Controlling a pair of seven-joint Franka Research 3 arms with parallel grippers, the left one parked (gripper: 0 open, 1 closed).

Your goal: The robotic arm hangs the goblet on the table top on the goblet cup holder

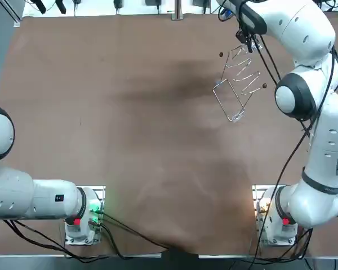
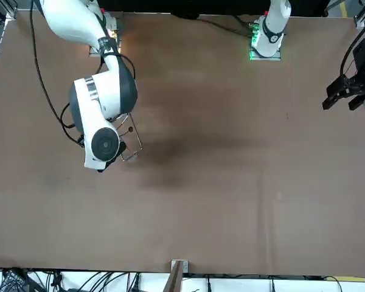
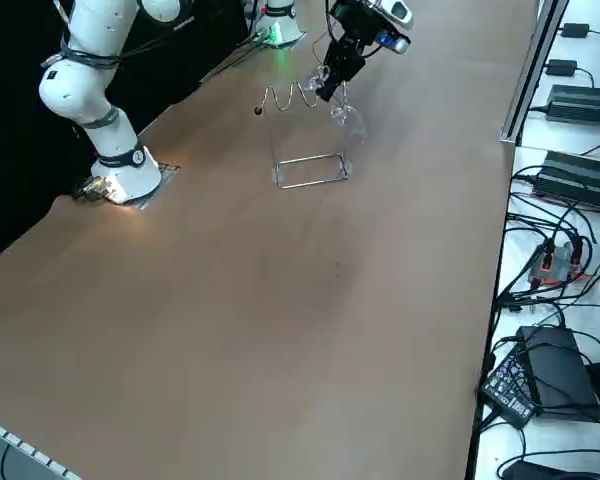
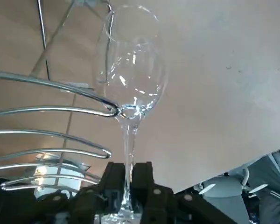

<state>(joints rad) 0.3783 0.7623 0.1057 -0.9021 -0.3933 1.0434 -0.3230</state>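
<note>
Hangs the goblet [image 4: 130,79] upside down in the air, bowl low and foot high, over the far right part of the tabletop [image 1: 129,140]. Not resting on the tabletop. Holds it by the thin stem, close to the foot, with the right gripper [image 4: 127,175] pinched tight on the glass from both sides. Sits just above the goblet, with the bowl dangling more or less straight below.

Probably turned this way round for hanging: foot up for catching on the wires, bowl down and out of the way. Probably gripped so near the foot for leaving the rest of the stem free for a slot.

Touches the goblet cup holder [image 4: 60,110] at the join of stem and bowl, against the round tip of one wire finger. Hard to tell whether inside a slot or only at its mouth. Not hung yet, by the look of it, with all the weight in the gripper.

Made of bent silver wire, this holder: wavy fingers up high, a square frame flat on the tabletop. Raised like that, most likely, for leaving room under the fingers for a bowl.

Likely needs a slow slide next, deep between two wires, then a drop for resting the foot on them, then an opening of the gripper. Could knock the light holder over with a hard push, or crack the glass
</note>
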